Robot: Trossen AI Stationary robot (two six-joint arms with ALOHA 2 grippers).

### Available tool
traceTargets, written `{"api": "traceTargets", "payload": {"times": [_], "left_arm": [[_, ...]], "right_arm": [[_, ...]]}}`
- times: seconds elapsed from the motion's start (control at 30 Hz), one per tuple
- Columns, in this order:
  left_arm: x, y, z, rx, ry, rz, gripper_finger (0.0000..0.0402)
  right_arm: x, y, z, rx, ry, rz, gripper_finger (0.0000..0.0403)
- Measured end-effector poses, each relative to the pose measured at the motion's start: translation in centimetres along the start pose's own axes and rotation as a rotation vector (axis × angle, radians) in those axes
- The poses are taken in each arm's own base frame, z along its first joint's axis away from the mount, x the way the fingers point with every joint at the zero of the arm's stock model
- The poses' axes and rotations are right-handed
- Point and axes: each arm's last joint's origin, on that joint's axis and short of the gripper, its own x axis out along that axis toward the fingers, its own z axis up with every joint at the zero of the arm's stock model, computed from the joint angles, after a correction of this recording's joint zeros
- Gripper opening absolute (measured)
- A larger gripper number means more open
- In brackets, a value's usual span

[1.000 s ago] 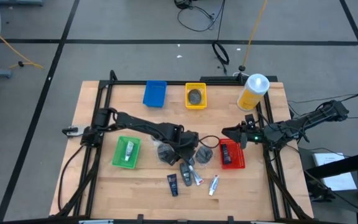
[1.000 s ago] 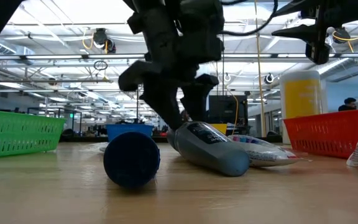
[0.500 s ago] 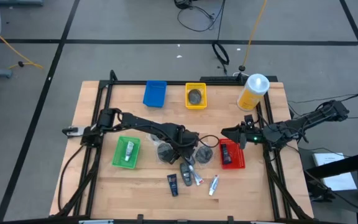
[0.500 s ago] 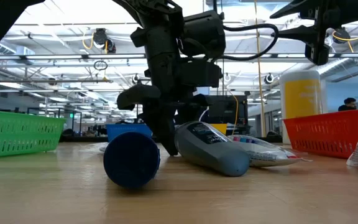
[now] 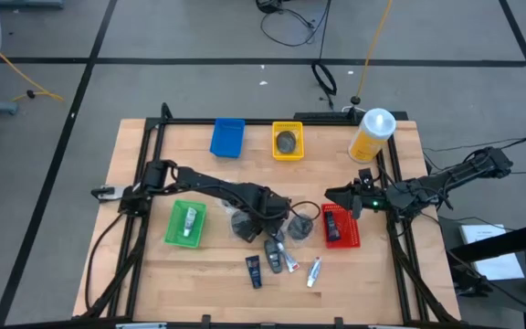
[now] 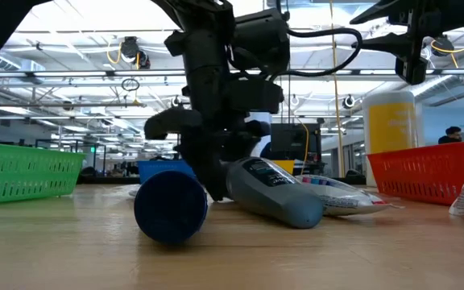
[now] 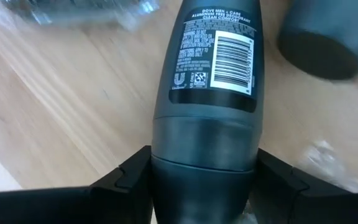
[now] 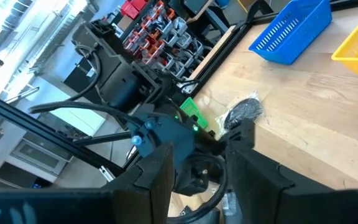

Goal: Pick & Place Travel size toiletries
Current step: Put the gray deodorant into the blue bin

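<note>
A dark grey mini bottle [image 5: 273, 249] [image 7: 211, 93] lies on its side on the table among other travel size toiletries. These include a dark blue bottle [image 5: 253, 270] [image 6: 170, 206], white tubes [image 5: 314, 271] and wrapped grey discs [image 5: 243, 225]. My left gripper [image 5: 270, 234] [image 6: 216, 173] stands over the grey bottle, pointing down, shut on it. My right gripper [image 5: 337, 196] [image 8: 205, 180] hovers level above the table's right side by the red tray [image 5: 347, 239], open, with nothing between its fingers. My left gripper pinches the grey bottle's two sides [image 7: 166, 165] between its two fingers [image 7: 132, 183], about where the labelled body meets the plain end. The fingers come from above, pointing down, and lie across the bottle. The bottle lies on the table.
A green tray [image 5: 173, 230] holding a white tube sits at the left. A blue tray [image 5: 227, 137] and a yellow tray [image 5: 288, 153] with a grey disc stand at the far edge, beside a big yellow bottle [image 5: 371, 135]. Bare wood shows near the front edge.
My left gripper has sunk a little onto the grey bottle and tipped steeper. Its fingers have drawn in from wide apart to the bottle's sides. The bottle lies where it was.
</note>
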Motion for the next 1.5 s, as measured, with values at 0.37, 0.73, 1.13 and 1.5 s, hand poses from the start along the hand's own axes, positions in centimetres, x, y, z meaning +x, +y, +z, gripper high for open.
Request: {"api": "traceTargets", "payload": {"times": [0.37, 0.73, 1.13, 1.5], "left_arm": [[-5.2, 0.2, -0.1, -0.229, -0.101, 0.079, 0.0183], [-13.9, 0.1, -1.7, -0.466, -0.271, 0.268, 0.0183], [-19.9, 0.9, -6.2, -0.922, -0.309, 0.555, 0.0182], [-16.9, 4.4, -12.7, -1.408, -0.146, 0.668, 0.0194]], "right_arm": [[0.0, 0.0, 0.0, -0.009, -0.001, -0.005, 0.0139], [0.0, 0.0, 0.0, -0.009, -0.001, -0.005, 0.0139], [0.0, 0.0, 0.0, 0.0, -0.003, -0.003, 0.0139], [0.0, 0.0, 0.0, -0.002, -0.002, -0.001, 0.0139]]}}
